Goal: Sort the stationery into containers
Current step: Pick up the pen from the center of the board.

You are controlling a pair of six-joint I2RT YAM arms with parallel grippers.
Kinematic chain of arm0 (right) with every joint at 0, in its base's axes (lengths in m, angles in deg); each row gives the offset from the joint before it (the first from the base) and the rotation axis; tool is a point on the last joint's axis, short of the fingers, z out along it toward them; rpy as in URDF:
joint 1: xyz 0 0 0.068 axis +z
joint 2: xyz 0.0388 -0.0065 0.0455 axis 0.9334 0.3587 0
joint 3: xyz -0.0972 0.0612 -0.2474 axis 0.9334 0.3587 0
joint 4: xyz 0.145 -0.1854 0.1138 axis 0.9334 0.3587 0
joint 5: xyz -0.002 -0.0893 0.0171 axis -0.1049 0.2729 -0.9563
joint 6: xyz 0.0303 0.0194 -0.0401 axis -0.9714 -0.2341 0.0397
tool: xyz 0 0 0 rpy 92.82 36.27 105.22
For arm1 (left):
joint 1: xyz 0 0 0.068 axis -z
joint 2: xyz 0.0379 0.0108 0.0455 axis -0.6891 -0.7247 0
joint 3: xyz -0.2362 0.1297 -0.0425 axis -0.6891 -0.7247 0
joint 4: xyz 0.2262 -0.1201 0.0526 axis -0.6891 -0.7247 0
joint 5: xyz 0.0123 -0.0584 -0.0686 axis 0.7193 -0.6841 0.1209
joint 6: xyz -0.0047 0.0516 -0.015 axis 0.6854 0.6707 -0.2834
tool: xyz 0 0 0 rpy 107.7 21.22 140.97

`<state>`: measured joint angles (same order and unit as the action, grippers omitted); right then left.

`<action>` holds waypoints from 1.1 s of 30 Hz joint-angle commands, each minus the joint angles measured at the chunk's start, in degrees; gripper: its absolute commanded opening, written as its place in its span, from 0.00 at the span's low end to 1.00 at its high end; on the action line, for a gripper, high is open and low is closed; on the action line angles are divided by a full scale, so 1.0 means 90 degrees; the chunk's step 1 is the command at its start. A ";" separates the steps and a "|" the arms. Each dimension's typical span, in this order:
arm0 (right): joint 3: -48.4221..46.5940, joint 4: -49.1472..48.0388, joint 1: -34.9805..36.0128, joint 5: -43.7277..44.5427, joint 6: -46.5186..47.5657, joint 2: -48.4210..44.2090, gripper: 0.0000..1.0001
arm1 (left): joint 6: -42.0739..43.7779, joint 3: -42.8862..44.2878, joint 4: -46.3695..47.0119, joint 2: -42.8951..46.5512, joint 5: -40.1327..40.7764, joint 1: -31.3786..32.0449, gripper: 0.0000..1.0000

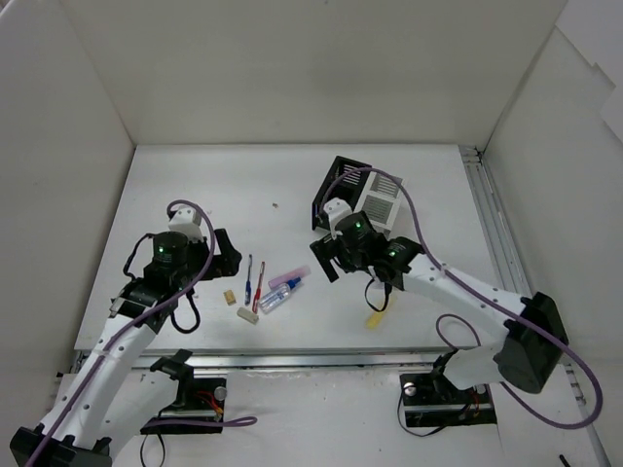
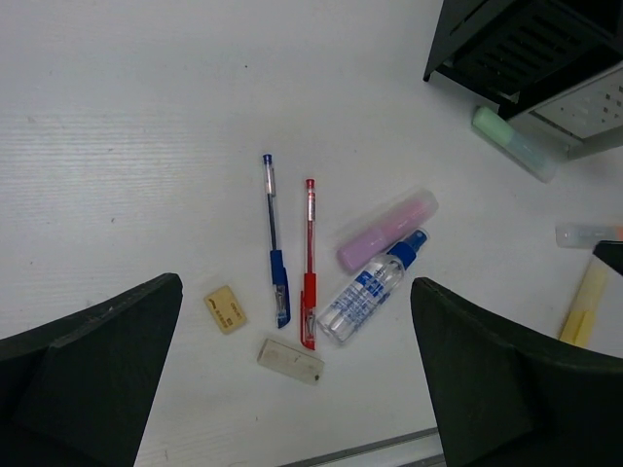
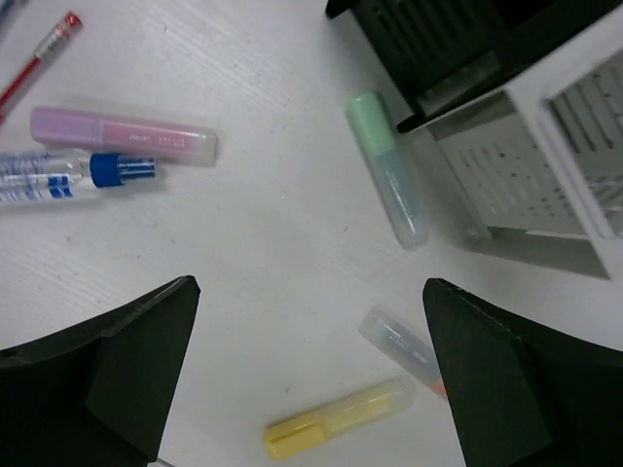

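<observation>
**Nothing gripped; both sets of jaws wide**

Left gripper (image 2: 297, 292): fingers wide, empty. In the gap ahead of them lie beige eraser (image 2: 226, 308), white eraser (image 2: 290, 359), blue pen (image 2: 274, 243), red pen (image 2: 309, 263), tube (image 2: 370, 289) and pink marker (image 2: 387, 232), all loose.

Right gripper (image 3: 311, 284): fingers wide, empty. Yellow stick (image 3: 336, 418) and clear marker (image 3: 399, 341) lie between the fingers, nearer the right one. Green marker (image 3: 387, 165) lies ahead, just beside the black box (image 3: 428, 39). The white box (image 3: 545, 165) adjoins it, beyond the right finger.

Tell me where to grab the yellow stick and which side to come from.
Take the yellow stick at mid-body, straight down from above, jaws across its narrow width. It lies flat with bare table along both long sides; only its paler end nears a small clear piece.
</observation>
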<state>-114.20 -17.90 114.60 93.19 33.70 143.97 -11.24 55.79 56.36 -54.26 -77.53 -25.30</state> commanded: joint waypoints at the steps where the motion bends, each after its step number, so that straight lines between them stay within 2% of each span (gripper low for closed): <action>1: -0.0495 -0.0258 -0.0089 -0.0833 0.0712 0.0593 0.98 | 0.0076 0.0081 0.0480 -0.0069 -0.0274 -0.0047 1.00; 9: -0.1355 -0.0248 -0.0304 0.0035 0.0858 0.2448 0.98 | 0.0174 -0.0055 0.0450 -0.0381 -0.0167 -0.0047 1.00; 13: -0.1716 -0.0258 -0.0644 0.0155 0.1044 0.3268 0.98 | 0.0232 -0.0104 0.0558 -0.0411 -0.0216 0.0012 1.00; 19: -0.2000 -0.0268 -0.0890 -0.0393 0.1484 0.3806 0.98 | 0.0320 -0.0182 0.0548 -0.0265 -0.0138 0.0012 1.00; 33: -0.2137 -0.0199 -0.1163 -0.1174 0.0957 0.4314 0.97 | 0.0320 -0.0241 0.0470 -0.0059 0.0174 0.0012 1.00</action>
<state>-131.12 -19.59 105.91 84.30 44.56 180.51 -9.30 53.27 58.02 -55.53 -77.29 -25.30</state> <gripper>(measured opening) 0.968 0.996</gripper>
